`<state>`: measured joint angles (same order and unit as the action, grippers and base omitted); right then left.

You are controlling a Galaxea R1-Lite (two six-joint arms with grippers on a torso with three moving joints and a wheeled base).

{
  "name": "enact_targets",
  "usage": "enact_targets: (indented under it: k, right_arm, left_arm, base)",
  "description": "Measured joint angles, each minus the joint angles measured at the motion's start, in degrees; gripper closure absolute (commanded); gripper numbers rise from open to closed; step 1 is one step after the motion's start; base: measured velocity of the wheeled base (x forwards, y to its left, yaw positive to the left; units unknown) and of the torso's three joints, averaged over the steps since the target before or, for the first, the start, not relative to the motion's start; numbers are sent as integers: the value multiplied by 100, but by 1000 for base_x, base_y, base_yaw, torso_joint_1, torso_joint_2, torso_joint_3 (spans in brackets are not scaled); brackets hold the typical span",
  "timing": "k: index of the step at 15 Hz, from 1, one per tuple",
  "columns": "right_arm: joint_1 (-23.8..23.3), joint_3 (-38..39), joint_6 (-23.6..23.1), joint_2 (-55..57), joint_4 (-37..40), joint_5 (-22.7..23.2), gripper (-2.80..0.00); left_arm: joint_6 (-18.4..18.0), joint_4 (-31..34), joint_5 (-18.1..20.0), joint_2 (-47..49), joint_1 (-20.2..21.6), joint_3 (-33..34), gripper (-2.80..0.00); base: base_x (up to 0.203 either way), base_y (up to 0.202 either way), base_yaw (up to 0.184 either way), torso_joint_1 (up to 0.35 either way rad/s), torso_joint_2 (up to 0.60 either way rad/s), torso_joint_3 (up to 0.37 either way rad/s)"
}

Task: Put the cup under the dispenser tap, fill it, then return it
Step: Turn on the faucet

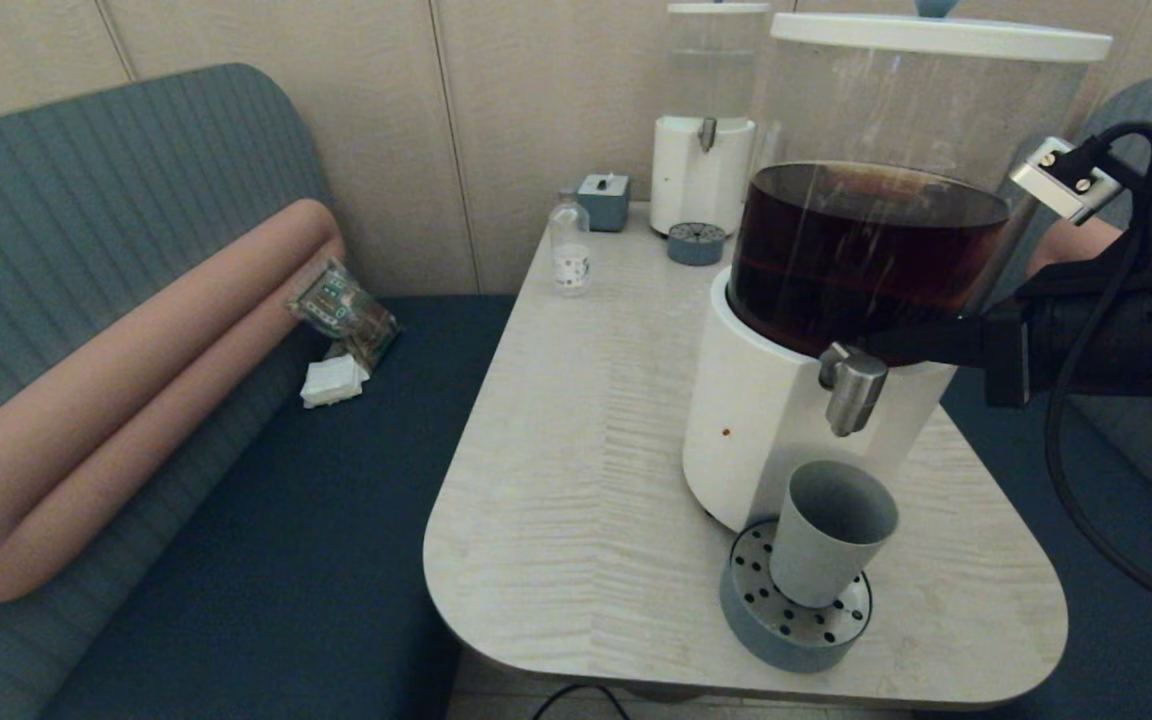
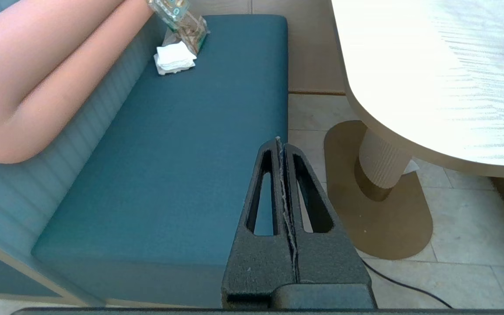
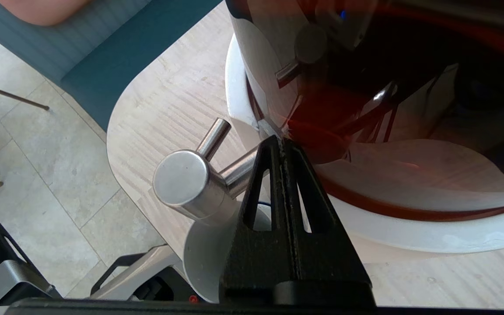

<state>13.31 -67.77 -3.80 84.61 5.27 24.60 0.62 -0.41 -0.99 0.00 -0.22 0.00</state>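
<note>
- Head view: the cup (image 1: 829,533), plain matte grey-green, stands on the perforated drip tray (image 1: 794,610) at the table's (image 1: 576,470) near edge, directly beneath the dispenser tap (image 1: 851,388).
- Right gripper (image 3: 281,141), fingers pressed together, sits beside the tap's stem against the dispenser (image 1: 836,300) of dark liquid.
- Left wrist view alone shows the left gripper (image 2: 279,141), fingers together, over the teal bench (image 2: 182,153) and tiled floor (image 2: 466,218).

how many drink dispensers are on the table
2. The large dispenser with dark liquid stands near the table's front, over the cup; the smaller clear one stands at the back by the wall.
</note>
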Motion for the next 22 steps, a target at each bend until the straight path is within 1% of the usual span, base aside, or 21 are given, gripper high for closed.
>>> enact_targets:
  k: [8,11,22]
  right_arm:
    - [157,88,-2,13,-114,-1,0]
    - [251,164,-18,9,-303,1,0]
    - [469,206,-22,11,-318,-10,0]
  left_arm:
    - [-2,0,-2,0,0,0,0]
    - [-2,0,-5,0,0,0,0]
    - [1,0,-3,0,1,0,0]
  base:
    - [0,0,0,0,0,0]
    - [0,0,0,0,0,0]
    - [0,0,0,0,0,0]
